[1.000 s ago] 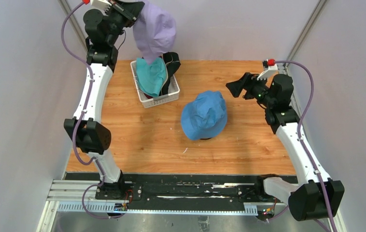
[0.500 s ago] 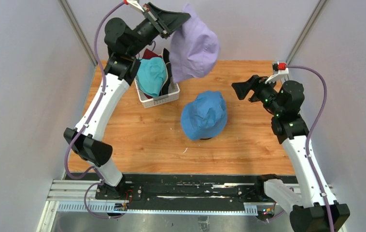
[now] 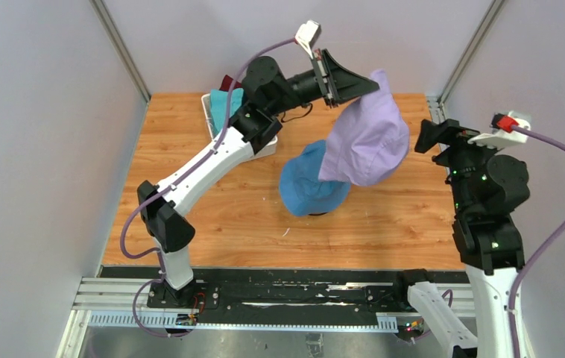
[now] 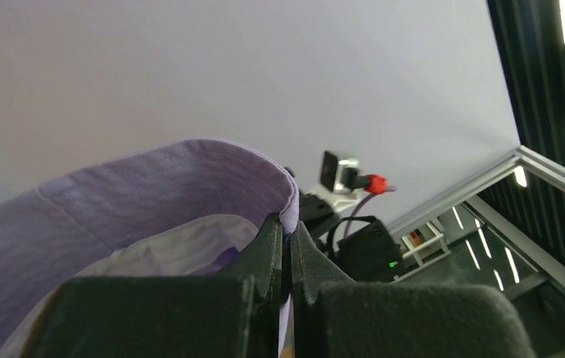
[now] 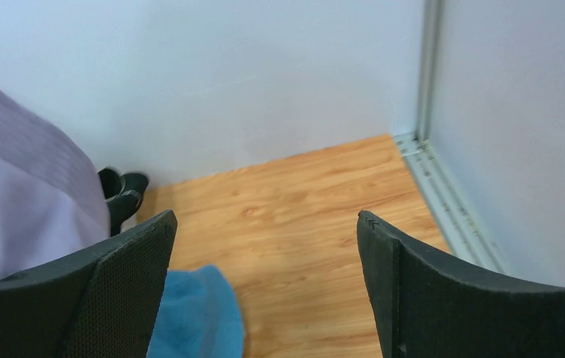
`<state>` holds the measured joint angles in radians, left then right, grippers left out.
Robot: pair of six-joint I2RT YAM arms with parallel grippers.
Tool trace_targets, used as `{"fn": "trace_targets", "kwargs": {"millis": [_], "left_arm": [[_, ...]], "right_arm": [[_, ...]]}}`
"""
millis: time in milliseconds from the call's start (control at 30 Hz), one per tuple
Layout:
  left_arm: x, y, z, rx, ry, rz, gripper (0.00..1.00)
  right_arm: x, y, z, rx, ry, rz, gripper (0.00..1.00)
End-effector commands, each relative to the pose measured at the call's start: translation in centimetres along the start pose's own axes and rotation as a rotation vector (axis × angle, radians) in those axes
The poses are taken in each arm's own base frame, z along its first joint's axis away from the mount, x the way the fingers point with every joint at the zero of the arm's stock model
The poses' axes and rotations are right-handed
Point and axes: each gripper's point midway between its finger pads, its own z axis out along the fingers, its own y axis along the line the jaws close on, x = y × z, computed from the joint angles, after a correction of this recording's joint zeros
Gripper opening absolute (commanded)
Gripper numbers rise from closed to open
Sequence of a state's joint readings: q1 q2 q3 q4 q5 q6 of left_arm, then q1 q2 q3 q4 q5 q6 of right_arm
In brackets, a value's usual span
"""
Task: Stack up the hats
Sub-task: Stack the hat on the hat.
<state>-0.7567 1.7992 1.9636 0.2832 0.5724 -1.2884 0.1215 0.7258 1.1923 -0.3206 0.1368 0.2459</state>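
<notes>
While the left tool (image 4: 285, 231) holds it up by the brim, fingers (image 4: 268, 250) pinched shut on a fold of cloth, the lavender hat (image 3: 365, 138) hangs as a soft, limp bell of finely ribbed fabric. Its pale lining shows in the left wrist view. From above it covers the far right part of the blue hat (image 3: 305, 186); whether the two touch cannot be told.

That blue hat is a rounded, creased dome near the middle of the wood-grain surface (image 3: 212, 201). A dark sliver shows under its near edge, too small to identify.

At the far left stands a white lattice basket (image 3: 206, 112), largely hidden behind the left arm. A teal hat (image 3: 227, 101) sits in it, with a scrap of dark red hat (image 3: 227, 80) behind. How much more it holds cannot be seen.

At the right edge of the surface, beside the hanging hat, the right tool (image 5: 264, 220) has its black, textured fingers spread wide with nothing between them. Its camera catches lavender cloth at the left and a corner of blue cloth below. A small black shape by the back wall is hard to make out.
</notes>
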Motion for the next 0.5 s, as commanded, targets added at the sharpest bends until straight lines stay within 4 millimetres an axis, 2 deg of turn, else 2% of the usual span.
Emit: {"fn": "trace_targets", "kwargs": {"millis": [0, 200, 467], "left_arm": [[2.7, 0.5, 1.1, 0.019, 0.045, -0.041, 0.00], [5.6, 3.7, 2.0, -0.007, 0.091, -0.115, 0.00], [7.7, 6.9, 2.1, -0.036, 0.122, -0.192, 0.00]], "right_arm": [[-1.3, -4.1, -1.9, 0.216, -0.005, -0.094, 0.90], [-2.8, -4.8, -3.5, 0.246, -0.055, -0.104, 0.91], [-2.5, -4.4, -3.3, 0.224, -0.045, -0.104, 0.92]]}}
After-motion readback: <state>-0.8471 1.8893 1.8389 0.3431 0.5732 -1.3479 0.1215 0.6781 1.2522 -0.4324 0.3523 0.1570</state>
